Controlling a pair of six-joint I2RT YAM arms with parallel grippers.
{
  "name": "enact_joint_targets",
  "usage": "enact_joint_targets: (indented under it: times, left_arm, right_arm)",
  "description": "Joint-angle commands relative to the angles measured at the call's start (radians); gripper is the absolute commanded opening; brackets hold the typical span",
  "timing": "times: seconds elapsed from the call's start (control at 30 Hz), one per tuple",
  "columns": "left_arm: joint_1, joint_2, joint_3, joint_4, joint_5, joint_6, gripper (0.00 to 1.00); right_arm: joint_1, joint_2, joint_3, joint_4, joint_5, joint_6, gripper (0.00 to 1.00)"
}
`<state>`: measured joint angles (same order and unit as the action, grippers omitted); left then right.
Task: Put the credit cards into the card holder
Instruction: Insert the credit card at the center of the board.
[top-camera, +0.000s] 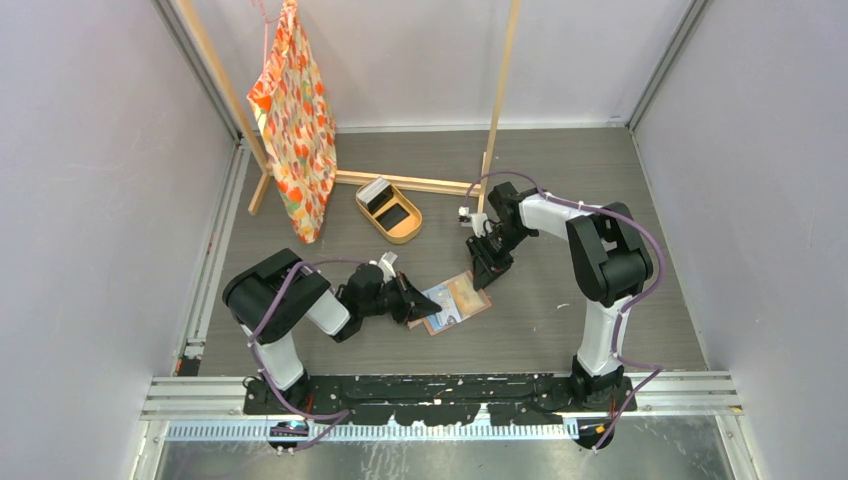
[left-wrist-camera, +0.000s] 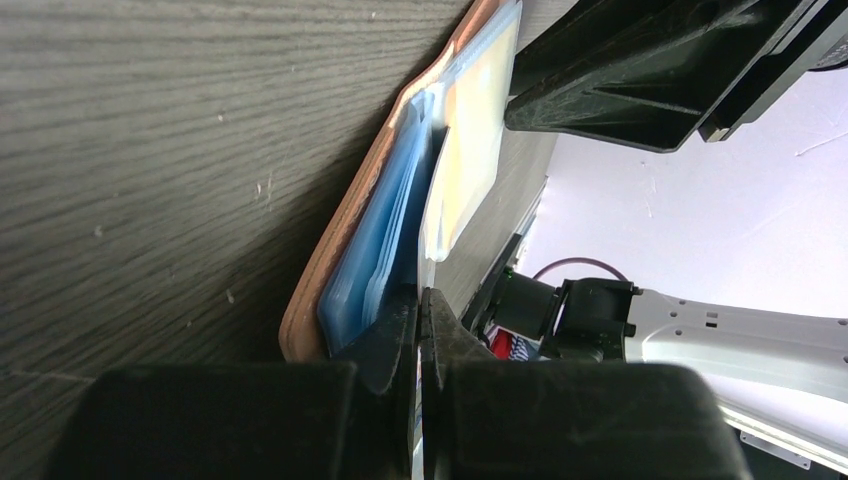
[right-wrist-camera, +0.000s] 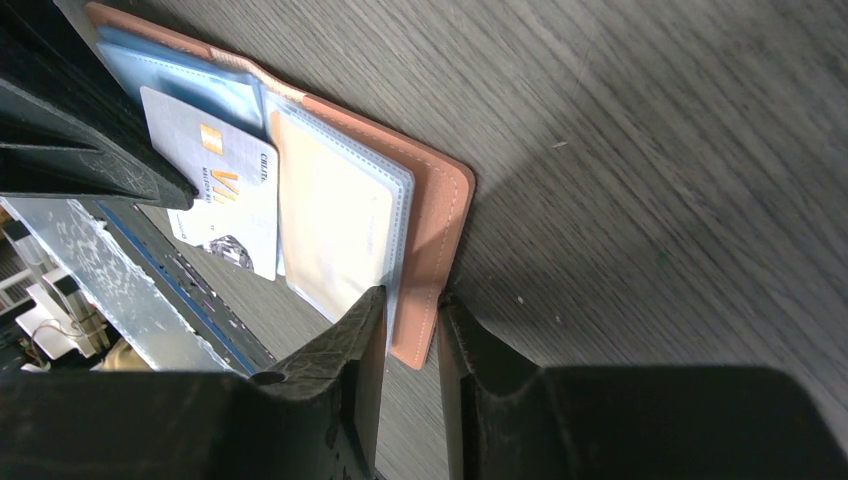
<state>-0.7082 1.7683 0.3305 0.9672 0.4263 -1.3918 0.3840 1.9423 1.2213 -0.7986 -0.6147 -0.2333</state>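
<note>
The salmon-brown card holder (top-camera: 465, 293) lies open on the table, its glossy pockets up (right-wrist-camera: 335, 220). My left gripper (top-camera: 418, 303) is shut on a grey-white credit card (right-wrist-camera: 225, 190) with a gold chip. It holds the card by its near end (left-wrist-camera: 421, 300), with the far end at the blue left pockets (left-wrist-camera: 375, 240). My right gripper (top-camera: 488, 275) is at the holder's right edge, its jaws (right-wrist-camera: 410, 300) nearly closed across the leather border (right-wrist-camera: 440, 230). More white cards are in the tan tray.
The oval tan tray (top-camera: 410, 232) sits behind the holder. An orange patterned bag (top-camera: 295, 120) hangs from a wooden frame (top-camera: 497, 100) at the back left. Grey walls close in both sides. The two grippers are close together over the holder.
</note>
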Motion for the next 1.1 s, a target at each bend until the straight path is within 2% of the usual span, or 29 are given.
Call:
enact_joint_targets:
  times: [0.0, 0.67, 1.07]
  left_arm:
    - [-0.008, -0.026, -0.028, 0.001, -0.019, -0.001, 0.0]
    - [-0.008, 0.061, 0.021, 0.044, -0.048, -0.027, 0.0]
    - [-0.021, 0.004, 0.013, -0.017, -0.139, -0.007, 0.0]
  right_arm:
    - [0.006, -0.003, 0.031, -0.012, 0.001, -0.014, 0.3]
    - [0.012, -0.005, 0.032, -0.013, 0.0, -0.014, 0.3]
    - [0.013, -0.014, 0.032, -0.016, -0.003, -0.014, 0.3]
